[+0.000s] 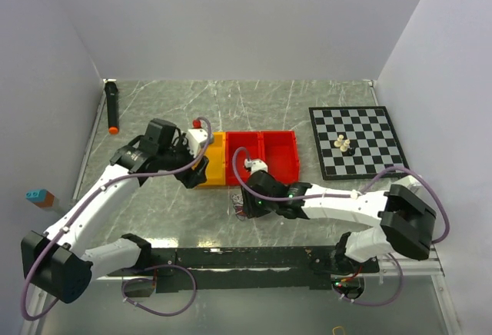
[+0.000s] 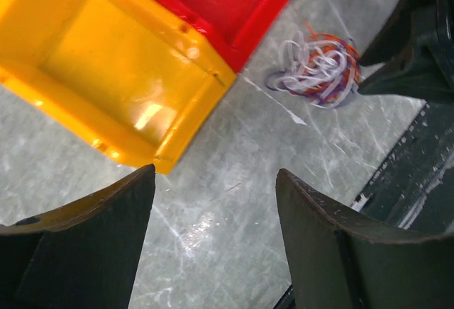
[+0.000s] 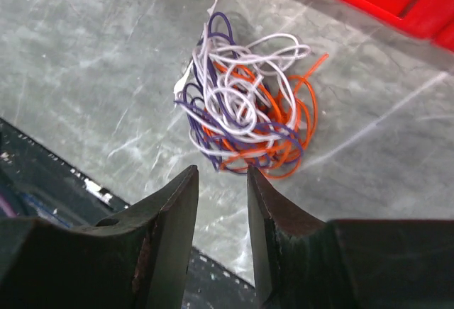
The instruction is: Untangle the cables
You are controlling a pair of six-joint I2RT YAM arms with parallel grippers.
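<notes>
Top external view hides most of the cables (image 1: 239,209) under the right arm's wrist; only a scrap shows on the counter (image 1: 177,212), just in front of the red bin (image 1: 278,134). Right wrist view has them whole: thin white, orange-red and purple wires looped into one tangled heap, lying just beyond the right gripper (image 3: 221,174). Its jaws are a narrow slit apart, pinching nothing. Left gripper (image 2: 215,178) is spread wide and empty beside the yellow bin (image 2: 191,103), which the frame edge cuts off.
</notes>
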